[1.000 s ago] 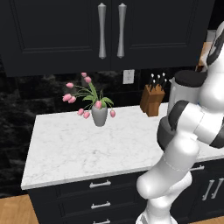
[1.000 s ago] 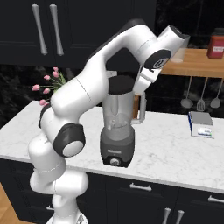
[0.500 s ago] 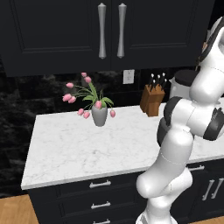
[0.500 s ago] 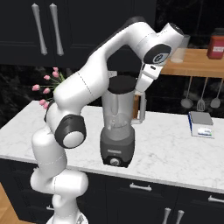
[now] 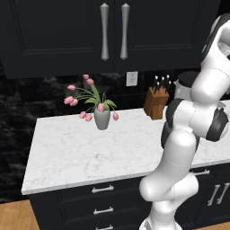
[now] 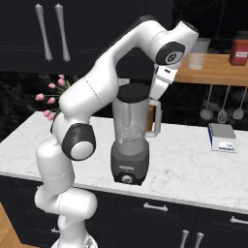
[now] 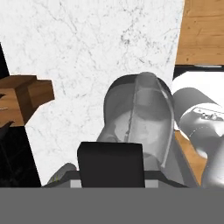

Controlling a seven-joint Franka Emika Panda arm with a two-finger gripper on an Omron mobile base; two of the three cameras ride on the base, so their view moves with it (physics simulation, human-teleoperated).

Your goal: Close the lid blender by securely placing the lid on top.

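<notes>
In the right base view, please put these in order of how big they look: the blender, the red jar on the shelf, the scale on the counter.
1. The blender, clearly largest.
2. The scale.
3. The red jar.
The last two look nearly alike, and the jar stands farther back, so that order is unsure.

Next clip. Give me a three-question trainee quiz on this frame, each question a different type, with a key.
1. True or false: the lid sits on top of the blender.
2. What stands just behind the blender? A) knife block B) toaster C) kettle
3. Fill in: the vase of pink tulips stands on the ____.

Key: 1 true; 2 A; 3 counter.
</notes>
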